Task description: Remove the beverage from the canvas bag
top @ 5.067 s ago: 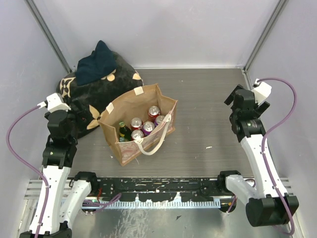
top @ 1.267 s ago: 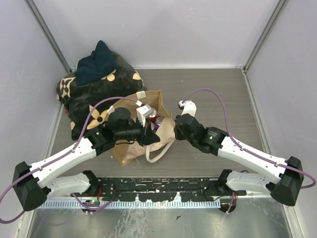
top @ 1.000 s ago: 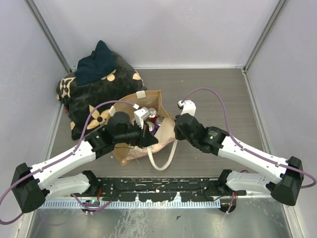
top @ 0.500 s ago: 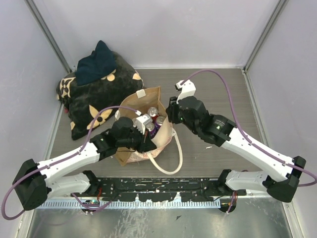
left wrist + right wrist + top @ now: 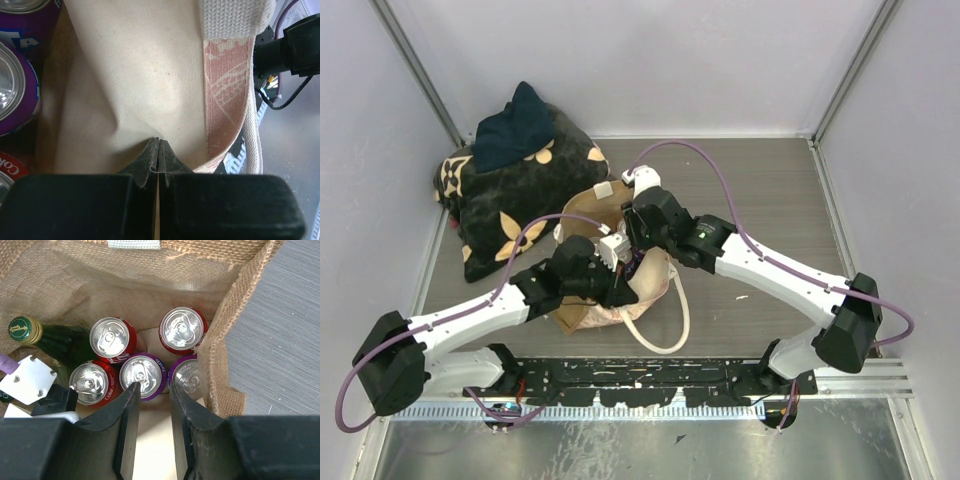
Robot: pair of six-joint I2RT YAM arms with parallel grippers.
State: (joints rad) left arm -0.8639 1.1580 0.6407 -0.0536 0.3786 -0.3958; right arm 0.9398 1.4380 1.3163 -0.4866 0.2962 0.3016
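The canvas bag (image 5: 582, 208) stands mid-table with its mouth open. Inside it are beverages: three red cola cans (image 5: 182, 330), two purple cans (image 5: 144, 376) and a green bottle (image 5: 22, 329) with a gold-green cap. My left gripper (image 5: 158, 142) is shut on the bag's near fabric wall (image 5: 150, 75), holding it toward the arms; in the top view the left gripper (image 5: 622, 290) sits at the bag's near rim. My right gripper (image 5: 152, 387) hangs above the cans, narrowly open, with nothing between its fingers, its tips over the two purple cans. From above, the right gripper (image 5: 632, 240) is over the bag's mouth.
A black cushion (image 5: 510, 190) with tan flower marks lies back left, touching the bag, with a dark blue cloth (image 5: 515, 125) on it. One cream handle (image 5: 678, 305) droops onto the table at the bag's near right. Grey walls enclose three sides.
My right arm has swung from the bag's right side to above its mouth and its jaws have partly closed. The left gripper has shut on the bag wall.
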